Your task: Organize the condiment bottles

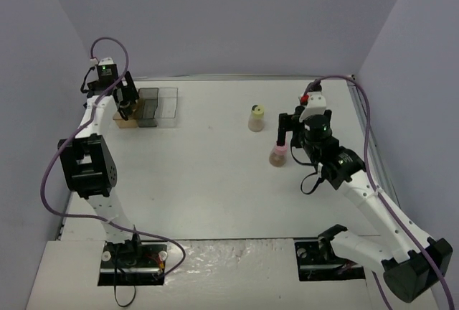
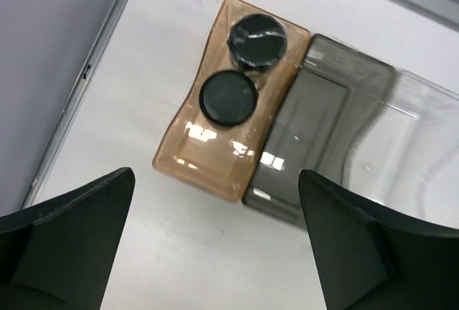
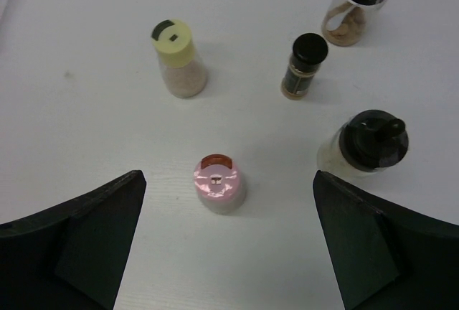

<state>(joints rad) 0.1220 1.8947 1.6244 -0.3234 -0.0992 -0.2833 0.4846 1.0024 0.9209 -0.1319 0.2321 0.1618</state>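
White counter [image 1: 215,188] carries everything. Right hand [image 3: 228,175] hangs spread open near the pink-capped bottle [image 3: 219,184]; beyond stand the clear knob-capped bottle [image 3: 367,145], narrow dark bottle [image 3: 303,67], yellow-capped bottle [image 3: 177,59] and a second knob-capped bottle [image 3: 355,8], all upright, apart. Far left, left hand [image 2: 215,174] gapes empty above two black-capped bottles [image 2: 228,98] upright in the tray's brown section [image 2: 193,152]

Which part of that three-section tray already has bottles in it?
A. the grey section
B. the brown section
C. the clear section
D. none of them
B: seen from the left wrist camera, two black-capped bottles stand side by side inside the brown section.
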